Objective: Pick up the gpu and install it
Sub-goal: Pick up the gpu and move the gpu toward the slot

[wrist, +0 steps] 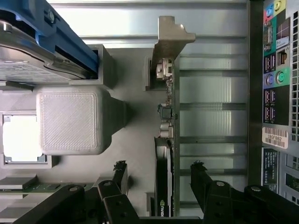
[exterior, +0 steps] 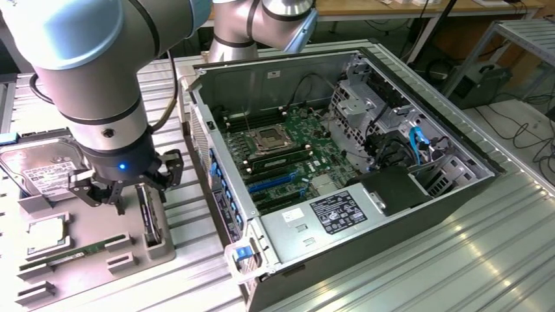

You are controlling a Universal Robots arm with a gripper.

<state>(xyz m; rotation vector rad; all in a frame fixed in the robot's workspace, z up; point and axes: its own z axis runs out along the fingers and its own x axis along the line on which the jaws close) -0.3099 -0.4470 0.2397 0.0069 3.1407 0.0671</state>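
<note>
Black, stiff and thin, the gpu [wrist: 164, 135] stands edgewise in the tray [wrist: 135, 140]: probably light, fragile, best pinched across its faces. The gripper [wrist: 159, 169] straddles it, 2 jaws released.

The gpu [wrist: 163, 158] is black and silvery, the tray [wrist: 135, 154] plain grey, the pincer [wrist: 160, 166] black.

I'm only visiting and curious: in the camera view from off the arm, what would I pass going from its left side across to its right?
From the exterior view's left: hard drive → gpu standing on edge → motherboard inside the open computer case → blue cables.
</note>
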